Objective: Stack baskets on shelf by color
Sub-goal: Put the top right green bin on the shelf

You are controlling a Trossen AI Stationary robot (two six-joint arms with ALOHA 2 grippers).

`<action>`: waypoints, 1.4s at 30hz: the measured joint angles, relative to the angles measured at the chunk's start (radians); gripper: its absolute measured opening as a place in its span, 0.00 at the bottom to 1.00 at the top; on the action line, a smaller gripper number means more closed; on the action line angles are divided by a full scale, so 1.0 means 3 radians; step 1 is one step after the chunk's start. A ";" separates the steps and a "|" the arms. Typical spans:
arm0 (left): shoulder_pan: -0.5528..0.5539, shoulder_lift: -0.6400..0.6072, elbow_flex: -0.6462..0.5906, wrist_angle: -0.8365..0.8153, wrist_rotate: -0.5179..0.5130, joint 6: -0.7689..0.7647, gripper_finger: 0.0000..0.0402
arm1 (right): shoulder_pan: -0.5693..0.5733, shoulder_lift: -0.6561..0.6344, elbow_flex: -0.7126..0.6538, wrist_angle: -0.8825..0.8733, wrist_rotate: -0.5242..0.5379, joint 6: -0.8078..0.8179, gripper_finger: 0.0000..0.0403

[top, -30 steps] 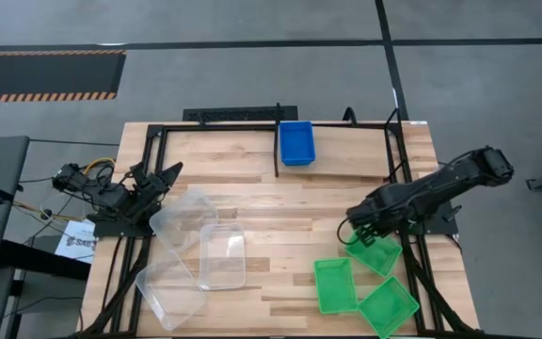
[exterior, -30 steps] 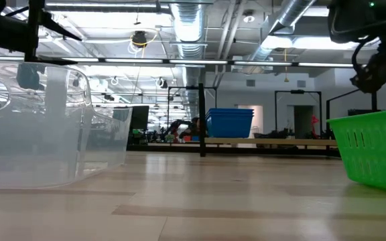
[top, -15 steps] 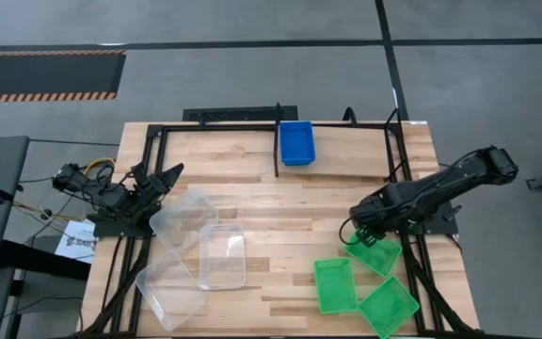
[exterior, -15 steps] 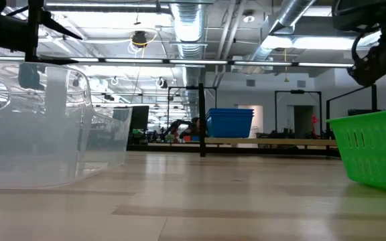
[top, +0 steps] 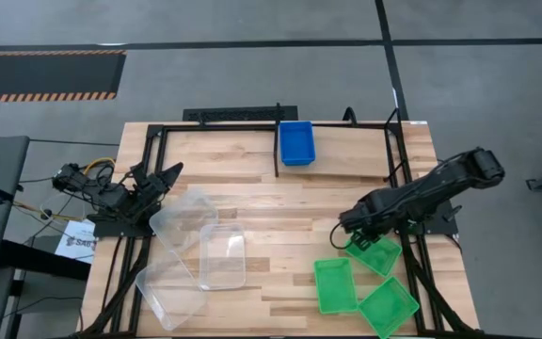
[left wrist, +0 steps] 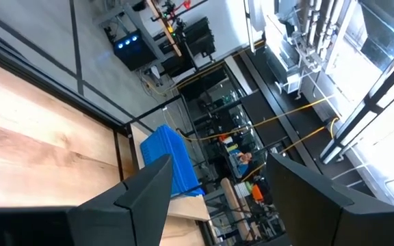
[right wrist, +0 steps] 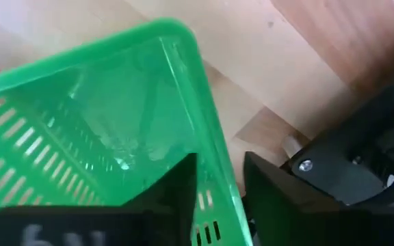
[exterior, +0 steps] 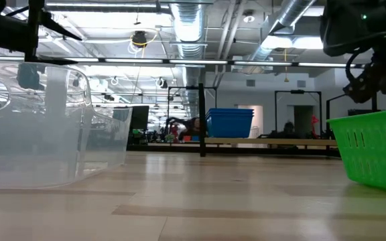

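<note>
The right pincer (top: pixel 357 235) is lowered over the rim of a green slotted plastic basket (top: pixel 375 254) at the right of the plank tabletop (top: pixel 280 212), one finger (right wrist: pixel 176 188) inside its wall, one outside, not yet closed. The left pincer (top: pixel 163 177) is parked open at the left edge. A blue plastic basket (top: pixel 296 142) sits on the far wood shelf (top: pixel 346 160).

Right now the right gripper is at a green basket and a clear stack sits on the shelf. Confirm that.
Not quite. The stack on the shelf is blue, not clear; the high view shows it. The clear baskets lie on the table's left. The right gripper is indeed at a green basket, with its fingers astride the rim in the right wrist view.
</note>
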 joint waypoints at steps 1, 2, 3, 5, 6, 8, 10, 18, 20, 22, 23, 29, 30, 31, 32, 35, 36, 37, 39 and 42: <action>0.0000 0.0000 0.0000 0.0000 -0.0001 0.0001 0.56 | -0.0006 0.0025 0.0000 -0.0001 -0.0012 0.0000 0.26; 0.0001 0.0000 0.0000 0.0001 -0.0004 0.0000 0.56 | -0.0017 0.0050 -0.0001 -0.0002 -0.0017 0.0000 0.21; 0.0000 -0.0001 0.0000 0.0000 -0.0005 0.0000 0.56 | -0.0028 0.0070 -0.0001 -0.0016 -0.0032 -0.0001 0.16; 0.0001 -0.0001 0.0000 0.0001 -0.0005 0.0000 0.56 | -0.0062 0.0102 0.0000 -0.0032 -0.0068 0.0000 0.07; 0.0001 0.0000 0.0000 0.0002 -0.0005 0.0000 0.56 | -0.0077 0.0100 0.0000 -0.0039 -0.0072 0.0008 0.04; 0.0001 0.0000 0.0000 0.0010 -0.0007 0.0000 0.56 | -0.0118 0.0095 0.0001 -0.0055 -0.0071 0.0069 0.04; 0.0000 0.0000 0.0000 0.0010 -0.0006 0.0000 0.56 | -0.0171 0.0025 0.0002 -0.0079 -0.0070 0.0103 0.05; 0.0001 0.0000 0.0000 0.0010 -0.0006 0.0000 0.56 | -0.0508 -0.0354 0.0331 -0.0430 0.0031 0.0043 0.03; 0.0001 0.0000 0.0000 0.0008 -0.0006 0.0000 0.56 | -0.0653 -0.0457 0.0481 -0.0443 0.0157 -0.0009 0.03; 0.0000 0.0000 0.0000 0.0003 -0.0006 0.0000 0.56 | -0.0845 -0.0540 0.0656 -0.0444 0.0345 -0.0092 0.03; 0.0001 0.0000 0.0000 0.0003 -0.0006 0.0000 0.56 | -0.0961 -0.0567 0.0753 -0.0438 0.0464 -0.0149 0.02; 0.0001 0.0000 0.0000 0.0004 -0.0006 0.0000 0.56 | -0.1861 -0.0494 0.1350 -0.0414 0.1004 -0.0721 0.02; 0.0000 0.0000 0.0000 0.0004 -0.0006 0.0000 0.56 | -0.2029 -0.0442 0.1445 -0.0394 0.1031 -0.0850 0.03; 0.0000 0.0000 0.0000 0.0004 -0.0006 0.0000 0.56 | -0.2190 -0.0383 0.1532 -0.0366 0.1042 -0.0980 0.03; 0.0001 -0.0001 0.0000 0.0004 -0.0006 0.0000 0.56 | -0.2343 -0.0321 0.1611 -0.0336 0.1046 -0.1107 0.03; 0.0000 -0.0001 0.0000 0.0003 -0.0006 0.0000 0.56 | -0.2782 -0.0117 0.1802 -0.0174 0.1055 -0.1459 0.02; 0.0000 -0.0001 0.0000 0.0004 -0.0006 0.0000 0.56 | -0.2919 -0.0045 0.1851 -0.0124 0.1029 -0.1553 0.02; 0.0000 -0.0001 0.0000 0.0004 -0.0005 0.0000 0.56 | -0.3048 0.0031 0.1898 -0.0095 0.0978 -0.1643 0.03; 0.0001 0.0000 -0.0001 0.0004 0.0006 0.0000 0.56 | -0.3291 0.0164 0.1959 -0.0063 0.0816 -0.1814 0.04; 0.0000 0.0000 0.0000 0.0003 0.0030 0.0000 0.56 | -0.3591 0.0323 0.1976 -0.0042 0.0513 -0.1988 0.04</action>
